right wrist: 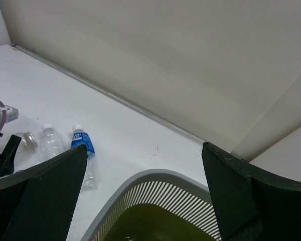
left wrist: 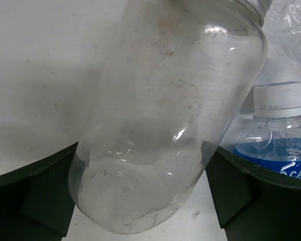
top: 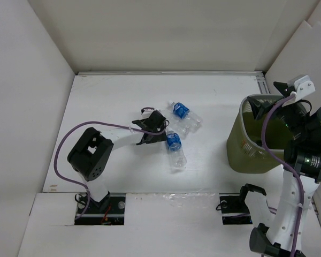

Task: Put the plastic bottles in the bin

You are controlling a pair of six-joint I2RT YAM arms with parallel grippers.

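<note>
Plastic bottles (top: pixel 190 124) are seen lying on their sides in a loose cluster near the middle of the white table (top: pixel 112 107), well apart from the bin (top: pixel 241 150), which stands at the table's right side. Two of them are marked by blue labels.

The left gripper (top: pixel 159 128) is placed at the cluster's left edge. In the left wrist view a plain clear jar (left wrist: pixel 160 125), unlabelled and smudged, is framed between the two dark fingers (left wrist: pixel 35 201), lying tilted across the gap with its silver-rimmed mouth pointing away. The jaws are spread wide on either side of it. Whether the pads already touch its wall cannot be told, since the jar's outline meets both fingers in that view; no squeeze is visible. Just beside it a blue-labelled bottle (left wrist: pixel 278 145) with a white cap is seen, and a crumpled clear bottle (left wrist: pixel 293 20) beyond that.

The right gripper (right wrist: pixel 144 148) is held above the bin, over its grey rim, with the mesh wall and olive-green inside seen below. Its fingers (right wrist: pixel 45 196) are fully apart and nothing is held or touched between them.
</note>
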